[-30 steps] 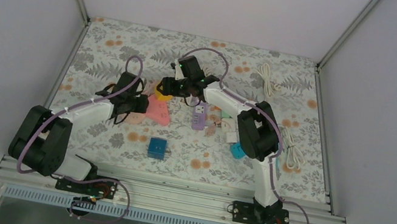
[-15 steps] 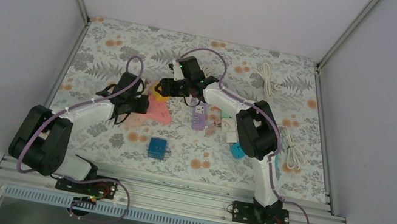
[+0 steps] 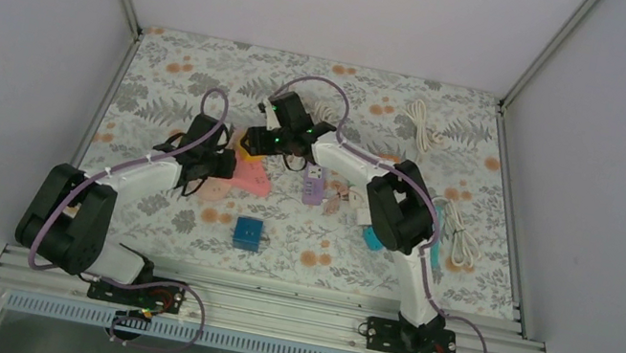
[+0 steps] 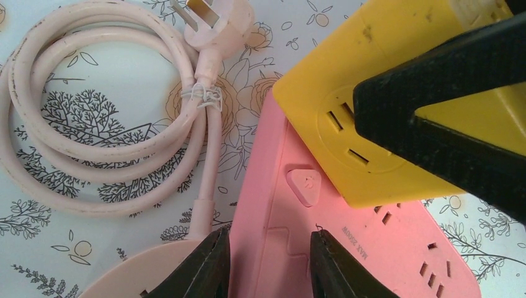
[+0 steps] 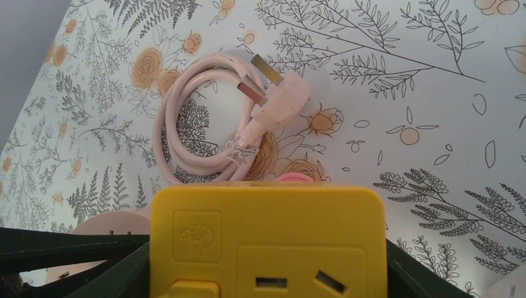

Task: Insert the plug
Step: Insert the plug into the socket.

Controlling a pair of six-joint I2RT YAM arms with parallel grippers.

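Yellow plug (image 5: 267,230), clamped in right fingers (image 5: 62,261), has shifted left over pink strip (image 4: 372,248) pinched by left fingers (image 4: 208,267).

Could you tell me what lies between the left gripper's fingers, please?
The pink strip; the left wrist view shows it, with the adapter just beyond.

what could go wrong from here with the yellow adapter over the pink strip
1. The adapter hangs over the strip corner near its button, not clearly over slots; pushing down may miss.
2. The left jaws pinch only the strip's edge, so it might tip or slide.
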